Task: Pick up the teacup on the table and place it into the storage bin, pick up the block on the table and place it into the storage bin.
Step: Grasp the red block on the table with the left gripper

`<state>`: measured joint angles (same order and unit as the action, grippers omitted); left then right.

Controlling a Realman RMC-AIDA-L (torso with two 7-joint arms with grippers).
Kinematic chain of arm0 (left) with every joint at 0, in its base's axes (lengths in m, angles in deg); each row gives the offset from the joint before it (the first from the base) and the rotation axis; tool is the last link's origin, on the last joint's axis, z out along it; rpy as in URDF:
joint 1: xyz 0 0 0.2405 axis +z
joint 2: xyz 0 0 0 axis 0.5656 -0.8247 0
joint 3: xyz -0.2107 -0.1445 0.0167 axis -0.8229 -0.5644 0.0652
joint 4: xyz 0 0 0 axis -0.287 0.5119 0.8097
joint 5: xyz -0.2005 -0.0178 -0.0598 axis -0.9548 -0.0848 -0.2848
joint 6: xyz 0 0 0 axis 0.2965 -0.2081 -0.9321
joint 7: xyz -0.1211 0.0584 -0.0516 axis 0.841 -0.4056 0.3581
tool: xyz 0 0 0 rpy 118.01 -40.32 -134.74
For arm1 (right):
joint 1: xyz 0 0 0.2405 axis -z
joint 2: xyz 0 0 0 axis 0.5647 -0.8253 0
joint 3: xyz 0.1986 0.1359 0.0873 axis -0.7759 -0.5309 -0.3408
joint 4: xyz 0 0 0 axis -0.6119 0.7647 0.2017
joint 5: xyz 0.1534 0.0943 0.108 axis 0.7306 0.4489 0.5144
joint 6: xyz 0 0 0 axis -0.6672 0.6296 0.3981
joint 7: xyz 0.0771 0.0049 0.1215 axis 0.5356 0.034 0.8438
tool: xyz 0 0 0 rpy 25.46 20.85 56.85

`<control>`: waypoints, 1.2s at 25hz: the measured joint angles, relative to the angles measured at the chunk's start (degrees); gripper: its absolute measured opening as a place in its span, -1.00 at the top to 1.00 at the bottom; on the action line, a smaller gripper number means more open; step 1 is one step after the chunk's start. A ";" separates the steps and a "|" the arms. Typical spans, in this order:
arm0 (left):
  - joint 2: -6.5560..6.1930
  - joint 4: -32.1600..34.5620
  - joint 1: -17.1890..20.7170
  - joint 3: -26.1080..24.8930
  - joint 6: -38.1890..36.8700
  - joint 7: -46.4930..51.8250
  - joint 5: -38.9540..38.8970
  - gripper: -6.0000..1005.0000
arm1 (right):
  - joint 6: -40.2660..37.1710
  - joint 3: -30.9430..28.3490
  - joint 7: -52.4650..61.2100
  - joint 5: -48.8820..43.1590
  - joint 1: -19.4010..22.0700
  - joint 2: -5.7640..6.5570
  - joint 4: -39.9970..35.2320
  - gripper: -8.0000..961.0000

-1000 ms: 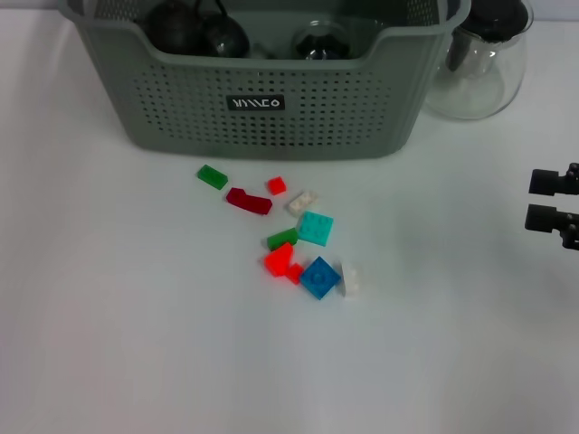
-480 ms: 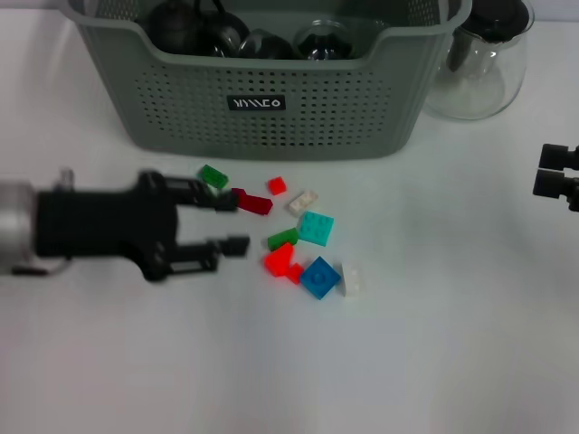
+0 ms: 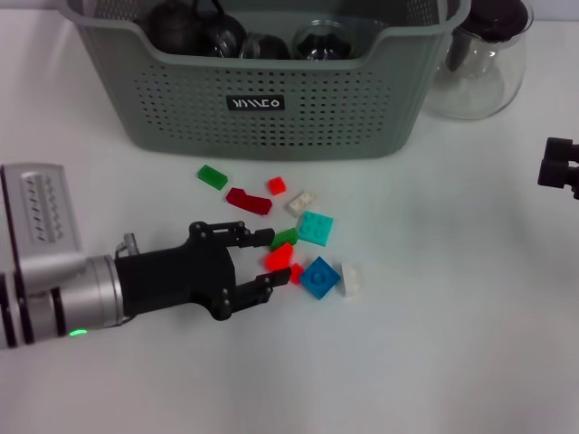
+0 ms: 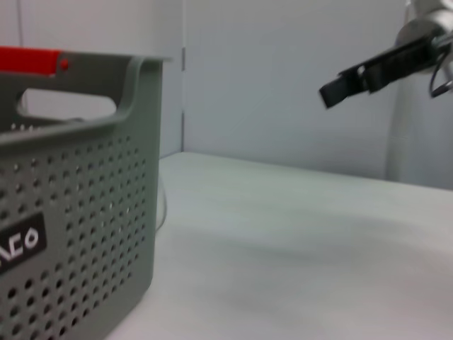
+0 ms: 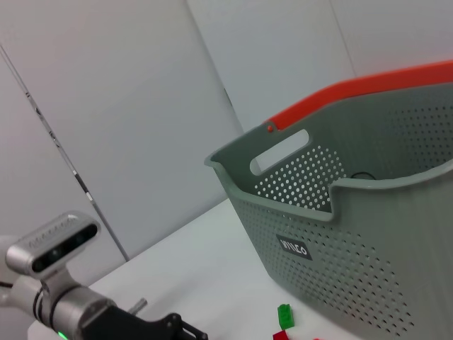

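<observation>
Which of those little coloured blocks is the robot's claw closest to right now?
The bright red block: it sits right between the open fingers of the left gripper, while the dark red block and blue block lie outside them.

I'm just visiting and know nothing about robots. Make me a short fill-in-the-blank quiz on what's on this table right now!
1. The left claw has its fingers ____ around the bright red block.
2. The small black label sits on the grey-green ____.
3. The clear glass pitcher stands on the basket's ____ side.
4. The square block beside the small white block is dark ____.

Missing words: open; basket; right; blue
</observation>
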<state>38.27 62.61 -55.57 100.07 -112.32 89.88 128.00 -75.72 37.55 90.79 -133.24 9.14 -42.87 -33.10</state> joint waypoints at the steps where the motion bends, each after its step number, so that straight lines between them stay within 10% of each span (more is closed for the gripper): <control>1: 0.07 -1.19 -0.06 0.00 0.98 -1.19 -0.49 -0.04 | 0.00 0.02 0.00 0.00 -0.01 0.00 0.02 -0.06; 30: 0.27 -15.22 -2.39 -0.23 14.04 -16.68 -9.11 -0.03 | 0.54 0.07 0.03 -0.44 -0.12 0.01 0.39 -0.06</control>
<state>38.54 47.40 -57.96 99.84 -98.28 73.19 118.89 -75.18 37.62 90.82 -133.68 9.02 -42.86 -32.71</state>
